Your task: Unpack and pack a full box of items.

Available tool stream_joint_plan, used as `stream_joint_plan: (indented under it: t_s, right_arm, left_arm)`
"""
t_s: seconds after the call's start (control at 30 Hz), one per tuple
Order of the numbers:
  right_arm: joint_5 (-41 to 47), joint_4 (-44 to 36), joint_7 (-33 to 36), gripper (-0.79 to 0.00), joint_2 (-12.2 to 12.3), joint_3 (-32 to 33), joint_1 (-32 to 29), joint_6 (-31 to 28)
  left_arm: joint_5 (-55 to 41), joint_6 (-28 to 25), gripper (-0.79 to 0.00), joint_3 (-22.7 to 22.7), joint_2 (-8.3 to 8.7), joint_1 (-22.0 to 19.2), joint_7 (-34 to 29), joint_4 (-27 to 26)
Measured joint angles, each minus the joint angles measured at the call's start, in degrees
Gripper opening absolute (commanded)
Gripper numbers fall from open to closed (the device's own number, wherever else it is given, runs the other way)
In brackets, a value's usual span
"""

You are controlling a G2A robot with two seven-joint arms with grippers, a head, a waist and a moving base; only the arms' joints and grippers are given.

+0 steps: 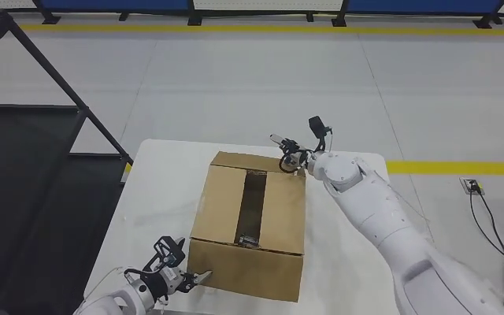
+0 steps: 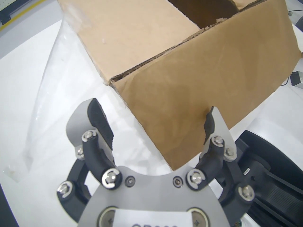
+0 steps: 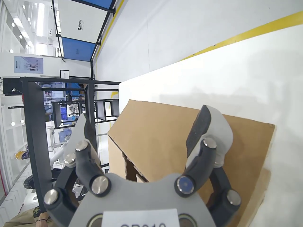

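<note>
Top view: a brown box (image 1: 228, 213) sits in the middle of the white table (image 1: 157, 181). Its two top flaps are folded down, with a dark gap running between them. The left gripper (image 1: 189, 261) is low by the box's near left corner, just beside it. The right arm stretches across to the far edge of the box, and the right gripper (image 1: 287, 150) is at the far right corner.

Left wrist view: the left gripper (image 2: 153, 106) is spread wide and holds nothing. The box (image 2: 142, 24) is right in front of it, and the near corner of the box pokes in between the two fingers. I cannot tell if a finger touches the cardboard. Some clear plastic (image 2: 54, 72) lies on the table (image 2: 19, 72) beside the box.

Right wrist view: the right gripper (image 3: 143, 113) is wide open too, with nothing in it. It hangs over the end of the box (image 3: 165, 138), which lies under and between its fingers.
</note>
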Motion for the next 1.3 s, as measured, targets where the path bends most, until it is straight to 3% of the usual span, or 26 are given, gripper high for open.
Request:
stream_joint_plan:
  t_s: [0.27,0.43,0.6,0.77,0.93,1.3]
  right_arm:
    - [2.3,1.8,2.8,0.000,-0.7,2.6,0.1,-6.8]
    - [6.8,0.8,14.7,0.000,0.3,5.8,-0.4,-14.8]
    - [9.0,-1.9,27.7,0.000,1.5,7.9,-1.4,-18.2]
    - [8.6,-3.0,29.3,0.000,2.4,9.3,-1.8,-19.1]
    - [8.3,-3.3,28.5,0.000,2.5,9.4,-2.4,-18.5]
    - [0.4,-9.8,32.4,0.000,2.9,7.3,-5.2,-9.5]
  left_arm:
    - [-4.7,2.2,0.000,-2.9,0.07,0.8,3.0,-1.4]
    - [-14.1,3.5,0.000,-7.8,0.18,1.1,3.4,-0.4]
    - [-18.9,9.3,0.000,-9.1,-0.05,1.0,1.9,0.4]
    - [-12.9,20.6,0.000,-5.6,-0.55,-1.2,-1.0,0.9]
    - [-8.5,27.4,0.000,-0.7,-1.16,-4.4,-2.3,3.2]
    - [-4.2,28.2,0.000,4.9,-1.81,-9.1,-3.1,6.4]
